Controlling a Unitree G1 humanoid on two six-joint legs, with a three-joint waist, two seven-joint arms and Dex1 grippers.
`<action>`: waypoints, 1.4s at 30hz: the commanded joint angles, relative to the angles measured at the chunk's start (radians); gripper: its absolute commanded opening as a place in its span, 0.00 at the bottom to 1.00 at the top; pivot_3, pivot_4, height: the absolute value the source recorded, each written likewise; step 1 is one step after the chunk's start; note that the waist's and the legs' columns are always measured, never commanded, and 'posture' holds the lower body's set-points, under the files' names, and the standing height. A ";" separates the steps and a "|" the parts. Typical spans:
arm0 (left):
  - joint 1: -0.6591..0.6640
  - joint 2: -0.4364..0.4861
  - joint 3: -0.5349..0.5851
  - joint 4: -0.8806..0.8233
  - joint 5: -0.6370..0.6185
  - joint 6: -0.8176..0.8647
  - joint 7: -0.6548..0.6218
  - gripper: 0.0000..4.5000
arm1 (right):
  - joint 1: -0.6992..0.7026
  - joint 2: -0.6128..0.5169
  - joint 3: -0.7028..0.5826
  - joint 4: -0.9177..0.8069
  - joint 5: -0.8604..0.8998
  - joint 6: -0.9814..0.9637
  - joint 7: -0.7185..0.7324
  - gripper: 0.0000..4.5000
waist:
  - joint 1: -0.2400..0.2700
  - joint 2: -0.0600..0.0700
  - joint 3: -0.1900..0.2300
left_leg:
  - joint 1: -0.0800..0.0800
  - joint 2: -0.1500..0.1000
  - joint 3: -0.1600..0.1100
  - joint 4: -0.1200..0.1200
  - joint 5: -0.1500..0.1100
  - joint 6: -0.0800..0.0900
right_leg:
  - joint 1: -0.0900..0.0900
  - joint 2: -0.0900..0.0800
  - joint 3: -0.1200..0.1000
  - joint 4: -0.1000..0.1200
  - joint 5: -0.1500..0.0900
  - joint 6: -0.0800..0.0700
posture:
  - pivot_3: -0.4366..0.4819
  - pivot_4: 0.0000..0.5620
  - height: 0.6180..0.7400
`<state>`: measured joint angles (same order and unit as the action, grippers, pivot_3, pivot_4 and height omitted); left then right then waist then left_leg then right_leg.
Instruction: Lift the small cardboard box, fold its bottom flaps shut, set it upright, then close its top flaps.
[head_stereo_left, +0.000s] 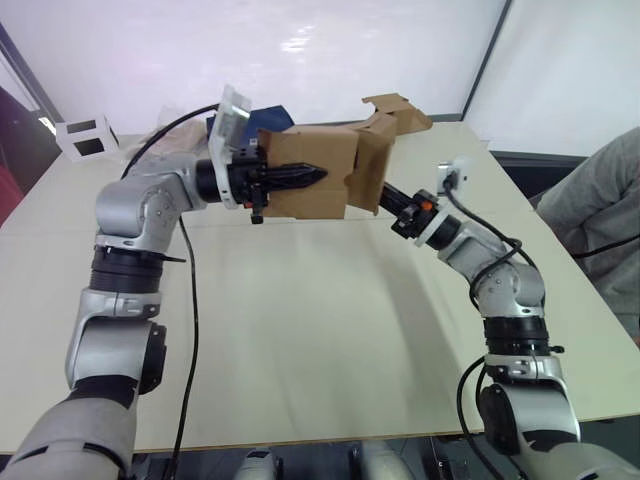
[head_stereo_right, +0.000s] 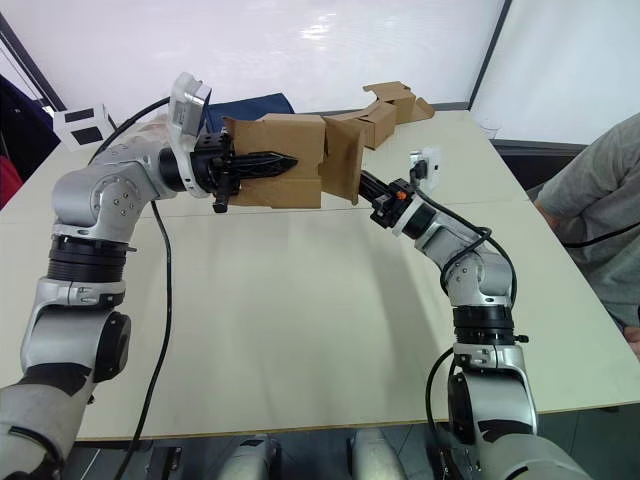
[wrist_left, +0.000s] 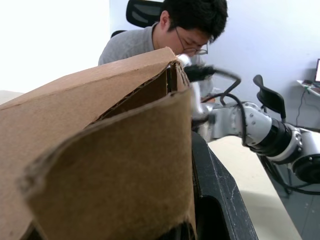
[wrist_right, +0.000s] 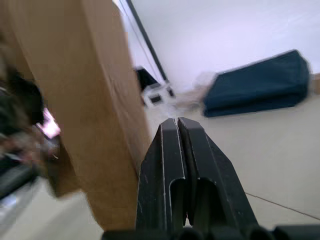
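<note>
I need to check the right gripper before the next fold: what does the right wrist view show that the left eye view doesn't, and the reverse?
Right wrist view: the right gripper has its fingers pressed shut, empty, right beside a flap of the small cardboard box.

Left eye view: the left gripper clamps the box's side wall, holding it above the table; brown cardboard pieces lie behind it.

Both: the box, the table, and the white cube at the far edge.

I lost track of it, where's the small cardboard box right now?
The small cardboard box is held above the table, centre-left in the eye views, clamped by the left gripper.
</note>
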<state>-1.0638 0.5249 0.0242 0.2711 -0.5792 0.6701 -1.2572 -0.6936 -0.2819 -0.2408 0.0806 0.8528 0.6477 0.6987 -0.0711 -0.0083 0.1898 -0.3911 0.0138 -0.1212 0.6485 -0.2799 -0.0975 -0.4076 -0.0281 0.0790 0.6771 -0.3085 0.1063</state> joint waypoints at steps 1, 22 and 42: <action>-0.015 0.007 0.028 -0.003 -0.013 -0.014 0.000 0.00 | 0.025 0.024 -0.035 -0.141 0.128 0.069 -0.039 0.01 | 0.000 0.000 0.000 | 0.000 0.000 0.000 0.000 0.000 0.000 | 0.000 0.000 0.000 0.000 0.000 0.000 | 0.48 0.27 1.00; -0.035 0.000 0.035 0.017 -0.033 0.019 -0.007 0.00 | 0.075 0.114 -0.031 -0.177 0.227 0.087 -0.113 0.50 | 0.000 0.000 0.000 | 0.000 0.000 0.000 0.000 0.000 0.001 | 0.000 0.000 0.000 0.000 0.000 0.000 | 0.48 0.27 1.00; -0.032 0.006 0.035 0.007 -0.058 0.042 0.006 0.00 | 0.086 0.142 -0.045 -0.168 0.262 0.045 -0.149 0.18 | 0.000 0.000 0.000 | 0.000 0.000 0.000 0.000 0.000 0.001 | 0.000 0.000 0.000 0.000 0.000 0.000 | 0.48 0.27 1.00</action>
<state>-1.0671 0.5199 0.0259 0.3052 -0.6179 0.7154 -1.2459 -0.5978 -0.1450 -0.2797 -0.0587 1.0958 0.7102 0.5504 -0.0714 -0.0083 0.1898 -0.3910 0.0136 -0.1210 0.6484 -0.2802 -0.0968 -0.4079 -0.0279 0.0791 0.6776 -0.3085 0.1063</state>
